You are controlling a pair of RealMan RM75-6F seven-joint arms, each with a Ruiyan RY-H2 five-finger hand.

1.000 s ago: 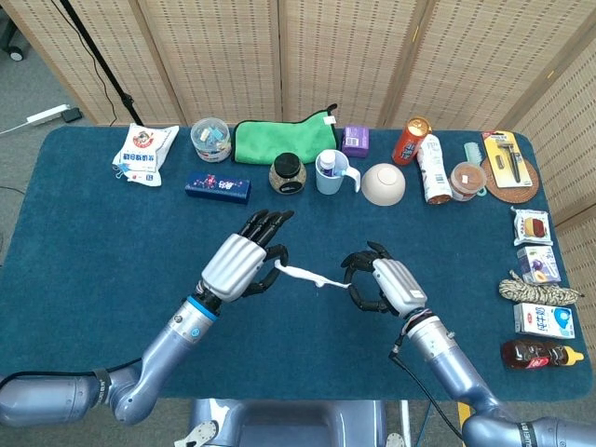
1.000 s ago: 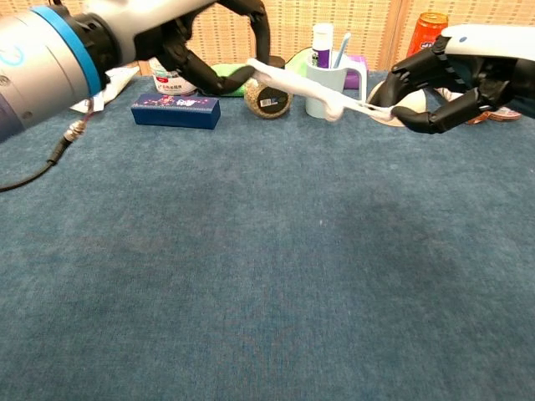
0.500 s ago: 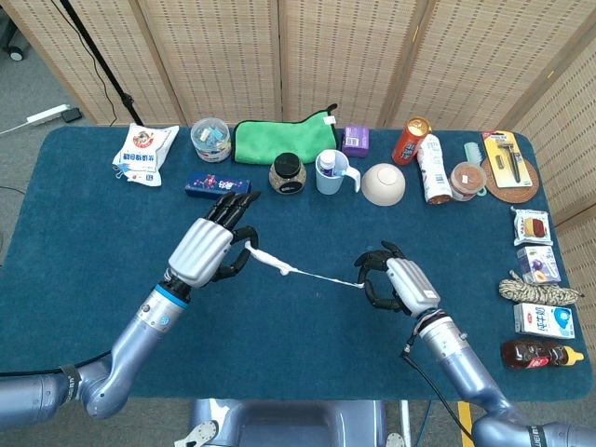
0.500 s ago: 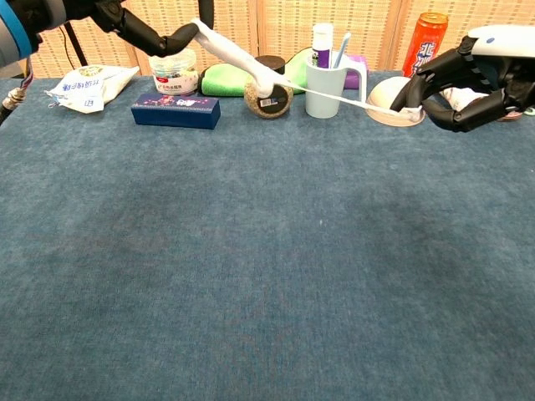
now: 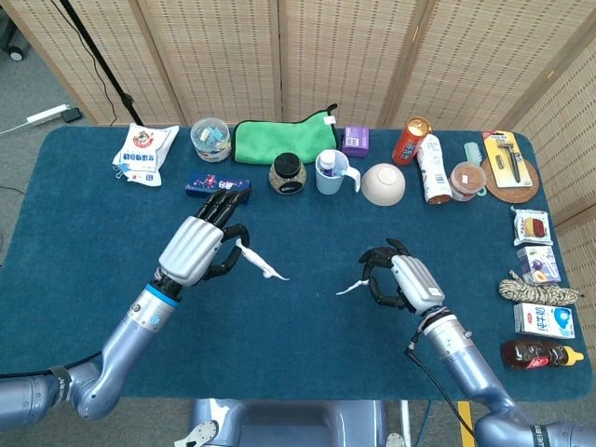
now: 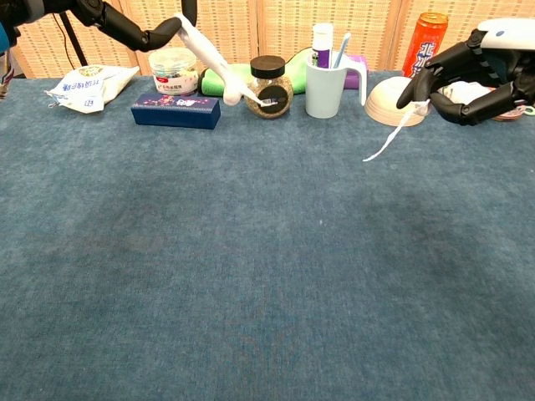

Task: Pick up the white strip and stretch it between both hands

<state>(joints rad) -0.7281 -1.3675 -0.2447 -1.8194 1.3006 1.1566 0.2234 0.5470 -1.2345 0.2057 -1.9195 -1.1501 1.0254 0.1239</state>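
Note:
The white strip is in two separate pieces. My left hand pinches the thicker piece, which sticks out to the right and tapers to a free tip; the chest view shows this piece slanting down from the left hand. My right hand holds a short thin piece that dangles from its fingers, and that piece hangs loose below the right hand in the chest view. A gap of bare blue table lies between the two loose ends.
Along the far edge stand a snack bag, a tub, a green cloth, a blue box, a jar, a cup, a bowl and cans. Small packets and a bottle line the right edge.
The strip, stretched taut between the hands half a second ago, has parted in the middle. Each hand now keeps one loose piece, and the hands have moved further apart.

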